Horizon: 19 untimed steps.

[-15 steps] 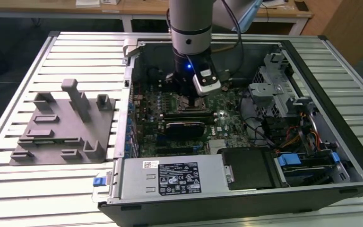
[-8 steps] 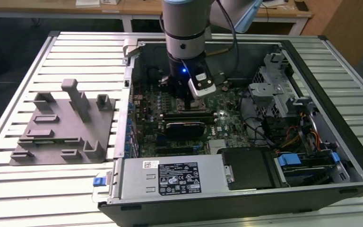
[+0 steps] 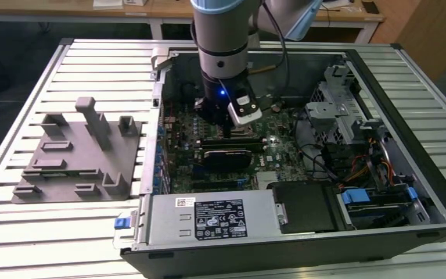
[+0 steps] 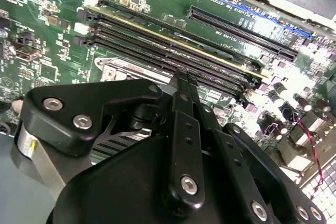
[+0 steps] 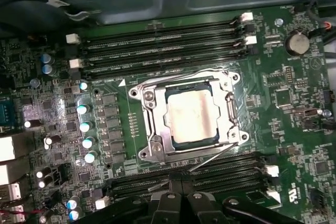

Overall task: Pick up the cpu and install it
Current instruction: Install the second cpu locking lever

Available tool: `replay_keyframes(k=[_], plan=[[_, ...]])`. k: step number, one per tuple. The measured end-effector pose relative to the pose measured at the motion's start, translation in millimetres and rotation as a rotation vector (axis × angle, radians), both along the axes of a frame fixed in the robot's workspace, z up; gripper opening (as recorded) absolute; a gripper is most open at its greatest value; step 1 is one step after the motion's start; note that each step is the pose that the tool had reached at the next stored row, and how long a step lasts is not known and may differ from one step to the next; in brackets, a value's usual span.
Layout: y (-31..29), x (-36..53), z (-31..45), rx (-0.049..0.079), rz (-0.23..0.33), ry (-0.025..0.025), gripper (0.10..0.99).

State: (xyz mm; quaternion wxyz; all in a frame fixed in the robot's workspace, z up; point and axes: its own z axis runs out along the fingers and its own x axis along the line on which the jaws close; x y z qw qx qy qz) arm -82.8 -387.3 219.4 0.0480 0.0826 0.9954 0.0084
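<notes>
Cpu point(image 5: 192, 117) sits seated in the metal-rimmed socket frame point(image 5: 227, 109) on the green motherboard point(image 5: 294, 98), between rows of black memory slots point(image 5: 157, 51). Hand point(image 5: 181, 195) hovers just beside it, fingers point(image 4: 184, 85) pressed together and empty (nothing between them). Grey fixture point(image 3: 76, 154) lies on the tabletop point(image 3: 21, 226), well apart.

Sitting in the socket frame point(image 5: 189, 116) on the motherboard point(image 5: 294, 129): the cpu point(image 5: 191, 116). Flanking that frame on two opposite sides: memory slots point(image 5: 157, 45). Hanging above the motherboard, inside the computer case point(image 3: 409, 139): the gripper point(image 3: 231, 135).
</notes>
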Motion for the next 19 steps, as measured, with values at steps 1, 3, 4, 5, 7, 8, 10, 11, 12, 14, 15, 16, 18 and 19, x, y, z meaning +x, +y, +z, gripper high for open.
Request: replay_keyframes(k=[1, 3, 4, 5, 7, 8, 10, 11, 12, 14, 15, 16, 18, 19], plan=[[-0.6, -0.3, -0.6, 0.006, 0.002, 0.0000, 0.106], [-2.3, -0.6, -1.4, 0.022, 0.003, 0.0000, 0.106], [-3.4, -0.8, -1.8, 0.031, 0.004, 0.0000, 0.106], [-4.7, -0.9, -2.1, 0.036, 0.004, 0.0000, 0.106], [-7.6, -1.3, -2.9, 0.046, 0.004, -0.0001, 0.106], [-9.1, -1.5, -3.3, 0.052, 0.004, -0.0001, 0.106], [-11.8, -2.1, -4.2, 0.063, 0.005, -0.0002, 0.106], [-13.0, -2.7, -4.8, 0.070, 0.005, -0.0001, 0.106], [-14.3, -3.5, -5.4, 0.077, 0.005, -0.0001, 0.106], [-16.6, -5.6, -6.8, 0.092, 0.005, -0.0001, 0.106], [-17.4, -6.6, -7.5, 0.098, 0.005, -0.0001, 0.106], [-17.9, -7.3, -8.1, 0.105, 0.006, -0.0002, 0.106], [-18.3, -7.9, -9.2, 0.124, 0.007, 0.0000, 0.106], [-18.4, -8.1, -9.7, 0.136, 0.008, -0.0001, 0.106]])
